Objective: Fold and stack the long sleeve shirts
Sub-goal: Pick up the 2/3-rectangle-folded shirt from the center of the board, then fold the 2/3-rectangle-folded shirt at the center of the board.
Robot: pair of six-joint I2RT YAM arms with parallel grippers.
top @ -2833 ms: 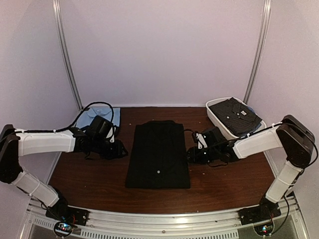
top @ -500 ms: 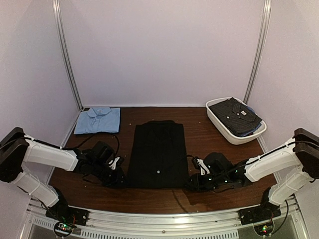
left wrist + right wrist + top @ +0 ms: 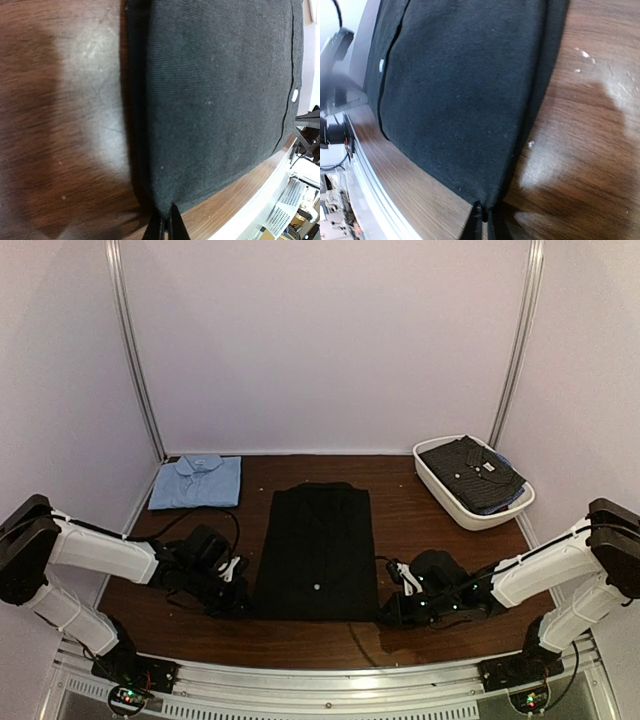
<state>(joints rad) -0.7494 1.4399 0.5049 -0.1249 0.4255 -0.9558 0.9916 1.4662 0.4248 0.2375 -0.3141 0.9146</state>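
The black long sleeve shirt (image 3: 318,550) lies flat as a long folded rectangle in the middle of the table, collar at the far end. My left gripper (image 3: 246,602) is down at its near left corner. In the left wrist view the left gripper (image 3: 166,221) is shut, pinching that corner of the black cloth (image 3: 215,100). My right gripper (image 3: 385,613) is at the near right corner, and in the right wrist view the right gripper (image 3: 484,218) is shut on the cloth's corner (image 3: 460,90). A folded light blue shirt (image 3: 197,482) lies at the far left.
A white oval tub (image 3: 440,485) at the far right holds dark pale-dotted shirts (image 3: 470,472). The metal rail of the near table edge (image 3: 320,680) runs just on the near side of both grippers. Brown tabletop (image 3: 180,615) shows on either side of the black shirt.
Both arms have come from the shirt's mid sides down to its near corners. Over the last half second both pairs of fingers have closed on those corners.
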